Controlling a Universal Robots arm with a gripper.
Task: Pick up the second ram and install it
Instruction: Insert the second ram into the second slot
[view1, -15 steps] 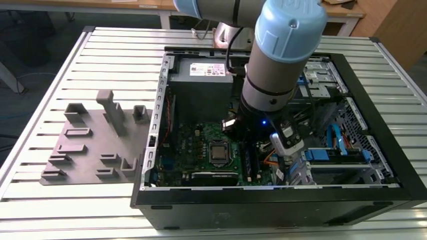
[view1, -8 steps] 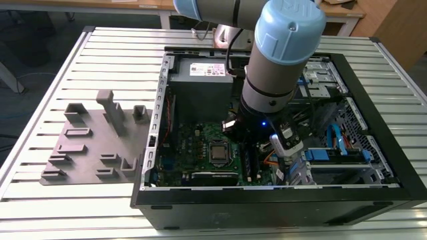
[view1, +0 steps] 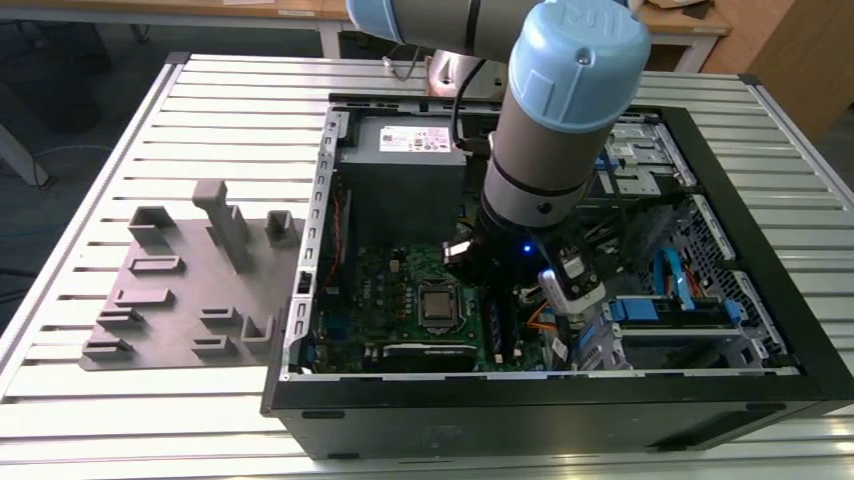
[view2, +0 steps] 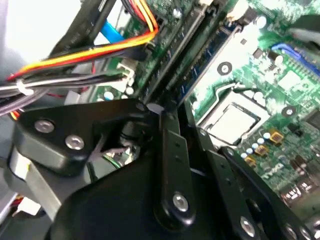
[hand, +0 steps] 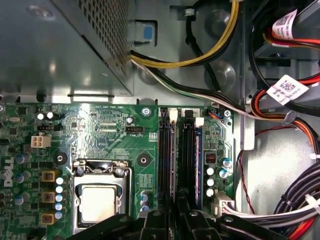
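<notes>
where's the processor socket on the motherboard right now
In the first wrist view, the processor socket sits on the green motherboard, beside the memory slots and the gripper.

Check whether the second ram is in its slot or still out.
In: the second ram stands in a motherboard slot, gripper directly over it. Fully latched: cannot tell.

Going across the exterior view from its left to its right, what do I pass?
Grey parts holder on the slatted table → open computer case wall → processor socket on the motherboard → robot arm reaching into the case → blue drive cables.
</notes>
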